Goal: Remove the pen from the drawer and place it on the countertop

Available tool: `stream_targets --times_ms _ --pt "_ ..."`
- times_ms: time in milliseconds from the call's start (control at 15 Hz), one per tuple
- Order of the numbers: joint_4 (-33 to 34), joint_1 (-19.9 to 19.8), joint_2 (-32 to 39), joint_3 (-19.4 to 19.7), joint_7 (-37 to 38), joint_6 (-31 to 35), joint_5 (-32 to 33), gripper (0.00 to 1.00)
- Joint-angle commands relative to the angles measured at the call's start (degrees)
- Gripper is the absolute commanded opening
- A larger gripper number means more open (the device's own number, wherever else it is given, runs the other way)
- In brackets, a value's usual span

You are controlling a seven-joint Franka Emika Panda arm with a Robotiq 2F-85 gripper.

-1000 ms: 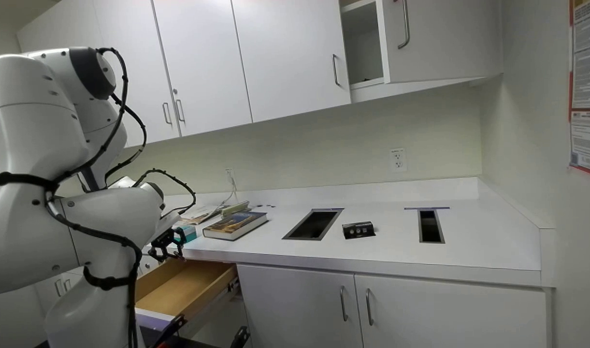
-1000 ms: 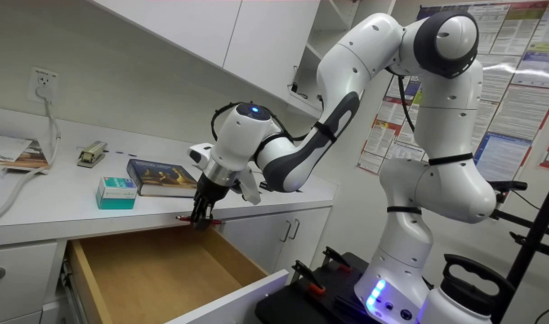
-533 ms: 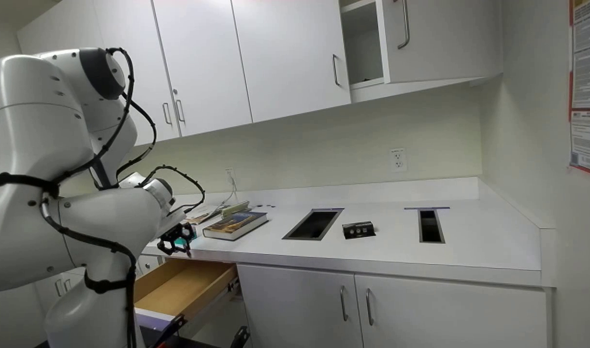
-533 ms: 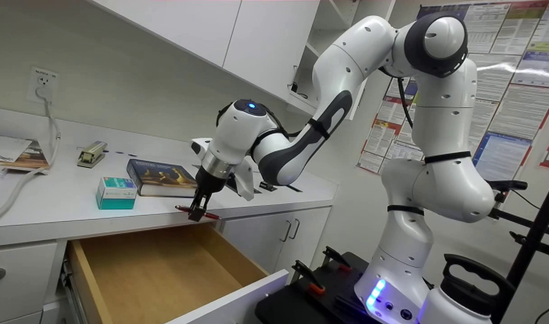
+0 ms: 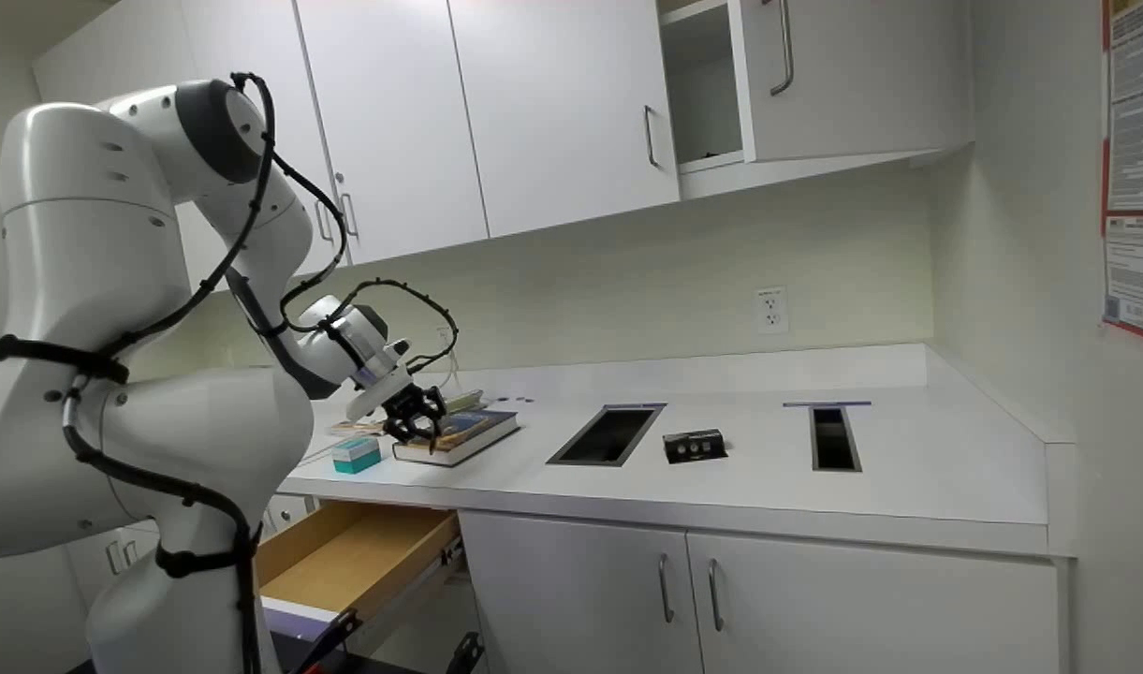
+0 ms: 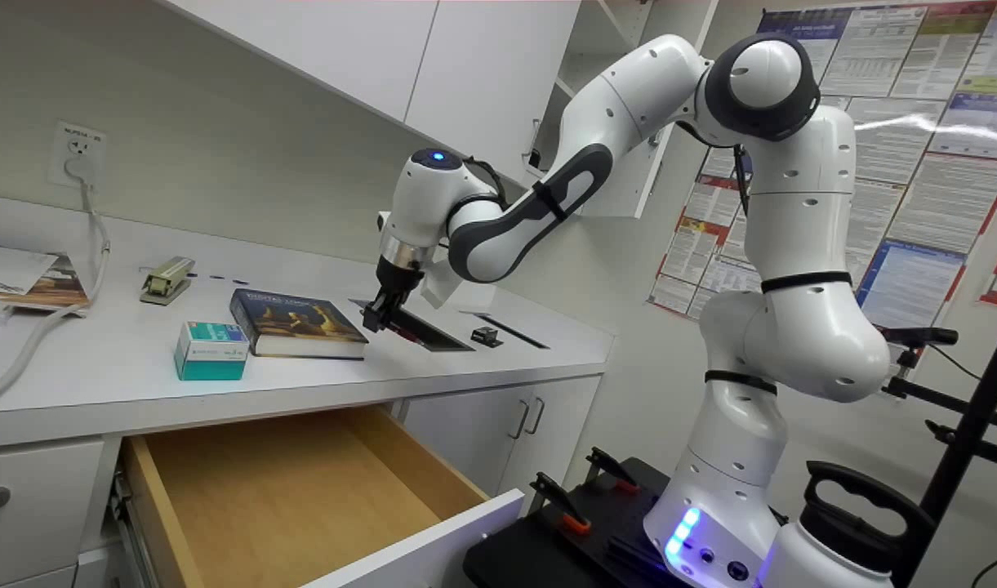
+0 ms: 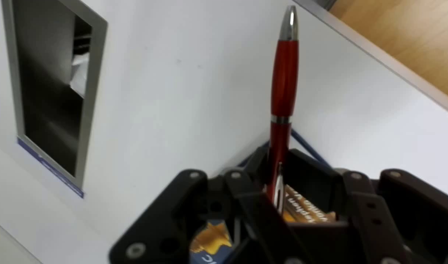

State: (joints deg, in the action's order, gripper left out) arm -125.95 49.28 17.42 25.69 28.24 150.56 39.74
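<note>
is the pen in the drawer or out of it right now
Out. The wrist view shows the pen pinched between the fingers over the countertop, with the open drawer off to one side.

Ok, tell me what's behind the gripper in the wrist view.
Parts of a book and the white countertop show past the gripper. The gripper and the pen it holds cover much of the book.

The arm [image 6: 800,220] I run remotely is glossy white, with dark grey bands [image 6: 717,94], black straps [image 6: 807,281] and a looping black cable [image 5: 268,140]. Above its silver collar [image 6: 406,252] glows a blue light [image 6: 438,155]; below the collar, the jaws are black with round screws [image 7: 136,250].
</note>
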Motion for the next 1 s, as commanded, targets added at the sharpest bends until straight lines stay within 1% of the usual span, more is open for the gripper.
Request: stream_targets --times_ms 0,67,200,467,600,733,800,933 --pt "3.59 -8.80 -0.87 -6.92 7.51 -8.29 0.81 0.05" --pt "4.20 -11.34 -0.77 -8.85 9.27 -10.08 0.29 0.05" --pt "4.78 -16.45 -0.46 -12.59 12.66 -11.49 -0.52 0.05" --pt "3.52 -25.72 0.23 -18.71 18.43 -6.98 -0.76 0.05" --pt "2.97 -28.83 0.89 -20.42 20.72 -4.28 -1.56 0.05" --pt "2.79 -31.18 1.72 -21.49 21.36 -2.10 -3.02 0.05" --pt "2.65 -32.49 2.24 -22.26 20.04 -0.41 -5.17 0.05" --pt "2.77 -33.84 3.29 -23.15 18.44 1.62 -9.44 0.05"
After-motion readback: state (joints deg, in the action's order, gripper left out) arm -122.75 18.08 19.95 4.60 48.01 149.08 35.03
